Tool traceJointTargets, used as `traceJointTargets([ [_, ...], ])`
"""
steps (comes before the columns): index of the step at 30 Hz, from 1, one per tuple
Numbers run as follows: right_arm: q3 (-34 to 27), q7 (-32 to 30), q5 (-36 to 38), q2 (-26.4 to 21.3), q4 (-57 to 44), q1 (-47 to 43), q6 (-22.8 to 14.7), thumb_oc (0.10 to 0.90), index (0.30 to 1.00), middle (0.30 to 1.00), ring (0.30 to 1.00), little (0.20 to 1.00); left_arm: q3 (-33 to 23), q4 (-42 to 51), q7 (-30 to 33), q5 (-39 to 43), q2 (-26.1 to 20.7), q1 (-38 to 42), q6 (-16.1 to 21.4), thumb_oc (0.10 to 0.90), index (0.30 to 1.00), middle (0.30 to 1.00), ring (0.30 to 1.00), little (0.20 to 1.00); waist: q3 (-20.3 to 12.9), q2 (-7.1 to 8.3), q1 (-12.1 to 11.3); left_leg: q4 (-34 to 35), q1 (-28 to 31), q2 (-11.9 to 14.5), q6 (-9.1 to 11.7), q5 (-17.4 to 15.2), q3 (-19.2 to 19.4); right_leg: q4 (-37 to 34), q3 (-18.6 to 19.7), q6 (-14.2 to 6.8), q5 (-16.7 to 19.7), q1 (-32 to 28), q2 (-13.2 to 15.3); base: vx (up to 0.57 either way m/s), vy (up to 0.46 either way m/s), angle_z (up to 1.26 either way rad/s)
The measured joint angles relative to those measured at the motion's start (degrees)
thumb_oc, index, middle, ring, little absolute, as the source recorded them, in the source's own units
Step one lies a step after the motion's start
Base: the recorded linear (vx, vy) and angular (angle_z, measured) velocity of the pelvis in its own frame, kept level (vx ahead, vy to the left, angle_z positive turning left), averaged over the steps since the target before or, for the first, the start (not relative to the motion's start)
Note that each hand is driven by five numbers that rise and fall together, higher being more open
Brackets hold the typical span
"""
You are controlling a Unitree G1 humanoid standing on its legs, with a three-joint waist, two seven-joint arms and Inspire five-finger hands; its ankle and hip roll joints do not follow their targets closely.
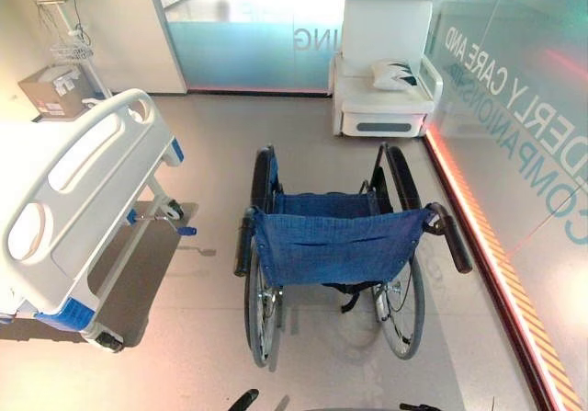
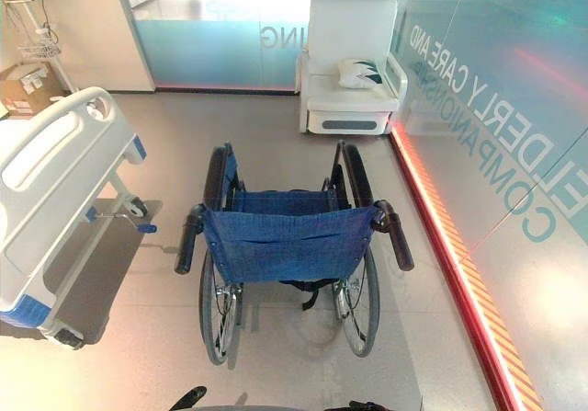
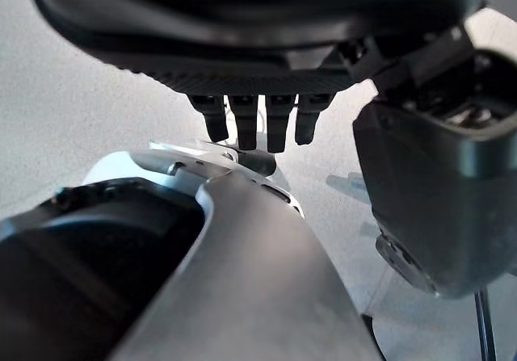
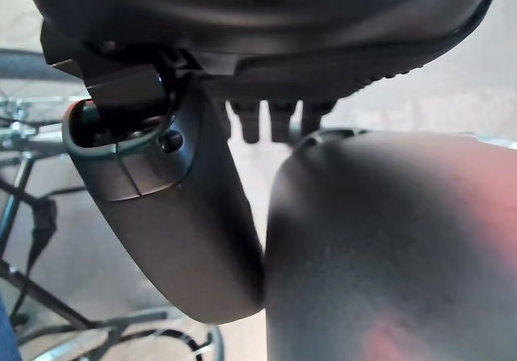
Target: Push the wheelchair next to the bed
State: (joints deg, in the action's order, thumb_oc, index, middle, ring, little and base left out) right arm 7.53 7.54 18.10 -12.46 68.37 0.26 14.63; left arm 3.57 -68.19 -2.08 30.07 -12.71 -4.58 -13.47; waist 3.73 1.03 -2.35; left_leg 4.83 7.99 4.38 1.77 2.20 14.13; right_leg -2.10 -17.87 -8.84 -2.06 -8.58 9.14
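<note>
A pale, glossy floor runs back to a frosted glass wall with large lettering on the right. One white armchair stands against the far glass with one cushion on its seat. One cardboard box sits at the far left. One white bed with a blue-cornered footboard takes the left side.

One wheelchair stands in the middle of the floor, its blue backrest towards the camera, two large wheels and two black push handles showing. It is well apart from the bed, with bare floor between them, and nearer the glass wall.

The left hand hangs low, its fingers hanging straight in a row, relaxed, with nothing in them. The right hand hangs likewise, thumb out, fingers straight and empty, with wheelchair spokes beyond it. Neither hand touches the handles.
</note>
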Motion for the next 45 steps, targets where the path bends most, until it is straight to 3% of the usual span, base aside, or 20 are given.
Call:
traceJointTargets([
  [20,0.0,0.2,-0.1,0.0,0.0,0.1,0.1,0.800,0.900,0.900,0.900,0.900,0.0,-0.5,-1.2,0.1,0.0,0.0,-0.1,0.800,0.900,0.900,0.900,0.900,-0.4,-0.09,0.1,0.3,0.9,0.0,0.0,0.0,0.0,-0.6,-0.1,0.0,0.0,-1.2,0.0,0.00,0.000,0.00],
  [31,-0.6,0.0,1.3,-0.1,-0.4,0.3,-0.6,0.800,0.900,0.900,0.900,0.900,-4.3,-1.4,-0.3,10.8,0.2,-0.3,-0.2,0.800,0.900,0.900,0.900,0.900,-0.5,-0.03,0.0,0.3,1.1,-0.1,0.0,0.0,0.0,-0.7,0.0,0.0,0.0,-1.2,-0.1,0.00,0.000,0.00],
  [38,-5.8,-5.0,9.2,-1.0,-9.4,4.0,-1.2,0.800,0.900,0.900,0.900,0.900,-11.2,12.7,2.3,26.8,-0.4,-3.9,-1.3,0.800,0.900,0.900,0.900,0.900,-0.4,-0.13,0.1,0.4,0.9,-0.1,0.0,0.0,0.0,-0.7,0.1,-0.1,0.1,-1.0,0.0,0.00,0.000,0.00],
  [41,-9.8,-9.0,12.1,-2.9,-14.2,4.4,-2.0,0.800,0.900,0.900,0.900,0.900,-15.7,19.6,5.0,34.3,-0.8,-3.6,-1.3,0.800,0.900,0.900,0.900,0.900,-0.3,-0.22,0.7,0.4,0.6,-0.1,0.0,0.0,0.1,-1.0,0.2,-0.1,0.4,-0.7,-0.1,0.00,0.000,0.00],
  [45,-13.7,-16.5,14.4,-6.4,-22.7,4.9,-4.0,0.800,0.900,0.900,0.900,0.900,-18.1,28.1,7.1,37.8,-2.8,-3.4,-0.6,0.800,0.900,0.900,0.900,0.900,0.1,-0.47,1.3,0.4,0.0,-0.1,0.0,0.0,0.3,-2.0,0.4,-0.1,1.2,-0.4,-0.4,0.00,0.005,-0.02],
])
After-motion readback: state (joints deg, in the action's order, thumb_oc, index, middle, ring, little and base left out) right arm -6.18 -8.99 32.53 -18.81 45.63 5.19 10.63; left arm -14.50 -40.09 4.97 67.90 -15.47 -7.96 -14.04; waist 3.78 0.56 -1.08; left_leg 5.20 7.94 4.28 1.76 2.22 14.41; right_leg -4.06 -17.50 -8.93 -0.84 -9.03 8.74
